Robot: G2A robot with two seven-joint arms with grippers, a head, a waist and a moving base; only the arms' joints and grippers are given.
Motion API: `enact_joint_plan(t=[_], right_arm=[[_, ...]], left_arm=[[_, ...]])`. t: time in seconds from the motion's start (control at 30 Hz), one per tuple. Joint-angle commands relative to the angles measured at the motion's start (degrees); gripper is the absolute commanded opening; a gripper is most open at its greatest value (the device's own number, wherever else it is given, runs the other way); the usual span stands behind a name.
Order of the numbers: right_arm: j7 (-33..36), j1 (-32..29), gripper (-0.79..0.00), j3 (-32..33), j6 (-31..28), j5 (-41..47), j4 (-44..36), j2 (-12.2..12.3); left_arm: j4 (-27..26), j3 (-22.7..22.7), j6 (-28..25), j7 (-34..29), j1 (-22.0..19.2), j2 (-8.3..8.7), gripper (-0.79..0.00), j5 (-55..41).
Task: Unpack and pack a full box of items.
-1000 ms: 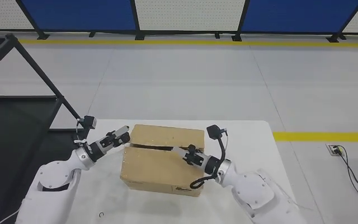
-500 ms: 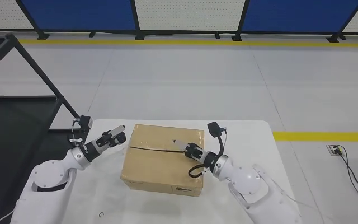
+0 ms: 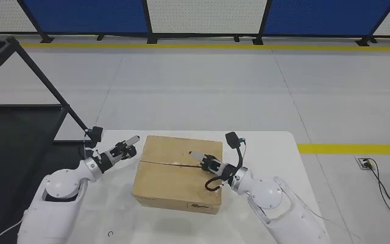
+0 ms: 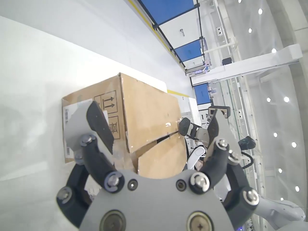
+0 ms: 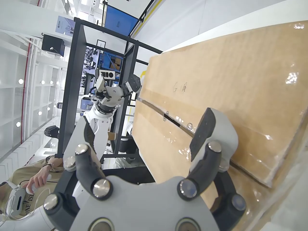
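Observation:
A brown cardboard box (image 3: pixel 173 177) stands in the middle of the white table (image 3: pixel 268 146), its two top flaps folded down with a thin gap along the seam. My left gripper (image 3: pixel 125 148) hovers open just off the box's left end, level with the top edge, holding nothing. In the left wrist view the box (image 4: pixel 149 111) lies between and beyond my open gripper (image 4: pixel 158 126). My right gripper (image 3: pixel 201 158) is open over the box top near the seam. One of its fingers (image 5: pixel 209 131) sits by the seam on the box (image 5: pixel 228 85).
A black metal frame (image 3: pixel 36 73) stands off the table's left side. A small ring (image 3: pixel 109 233) lies on the table near the front left. Bare table surface runs to the right of the box and in front of it.
The far flap, raised at its left end before, now lies nearly flat. My left gripper has drawn slightly away from the box corner. My right gripper has shifted a little toward the back.

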Motion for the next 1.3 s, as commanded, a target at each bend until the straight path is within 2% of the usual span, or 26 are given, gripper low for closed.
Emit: enact_joint_plan(t=[0.0, 0.37, 0.83, 1.03, 1.27], right_arm=[[0.05, -0.1, 0.0, 0.24, -0.09, -0.06, -0.04, -0.05], [1.48, -0.34, 0.0, 1.22, -0.23, -0.49, 0.24, -0.35], [3.96, 0.04, 0.0, 1.9, -1.18, -0.92, 1.13, -0.75], [5.12, 0.51, 0.0, 2.08, -1.33, -0.55, 2.1, -0.98], [8.91, 0.29, 0.0, 3.3, -0.31, 1.17, 1.98, -0.87]], left_arm=[[1.33, 1.25, -0.15, -0.62, -1.06, -0.21, 0.0, 0.03], [4.24, 4.45, -1.61, -2.13, -3.52, -0.74, 0.0, -0.47], [3.31, 5.34, -1.29, -2.69, -3.44, -0.63, 0.0, -1.05], [3.67, 1.54, -0.85, 0.69, -2.91, -0.25, 0.0, -7.01], [3.16, -5.52, 1.7, -0.64, -0.09, 0.65, 0.0, -19.9]])
